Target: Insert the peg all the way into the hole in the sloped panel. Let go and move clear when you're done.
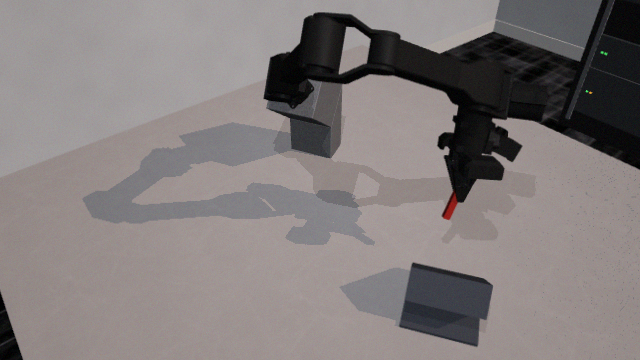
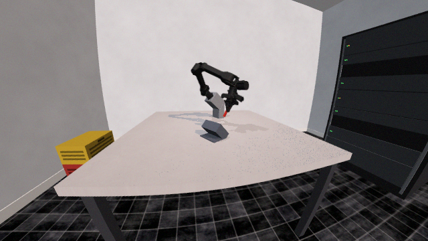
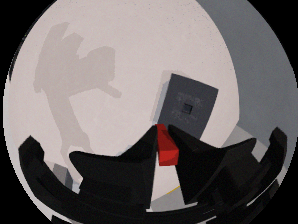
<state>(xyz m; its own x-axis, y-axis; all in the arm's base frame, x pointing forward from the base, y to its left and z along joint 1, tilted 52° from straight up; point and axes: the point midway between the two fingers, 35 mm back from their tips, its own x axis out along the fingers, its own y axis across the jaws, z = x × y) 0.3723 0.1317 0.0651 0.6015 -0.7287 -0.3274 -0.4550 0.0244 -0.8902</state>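
My gripper (image 1: 457, 192) is shut on the red peg (image 1: 449, 206) and holds it in the air above the table, tilted, with its free end pointing down and forward. The peg also shows between the fingers in the wrist view (image 3: 166, 145) and as a small red spot in the exterior view (image 2: 225, 114). The grey sloped panel (image 1: 445, 304) stands on the table nearer the front, apart from the peg. In the wrist view the panel (image 3: 189, 104) lies just beyond the peg tip, and its small dark hole (image 3: 186, 106) is visible.
The arm's grey base block (image 1: 312, 120) stands at the back of the table. A yellow and red box (image 2: 83, 150) sits on the floor to the left of the table. A dark server rack (image 2: 381, 107) stands on the right.
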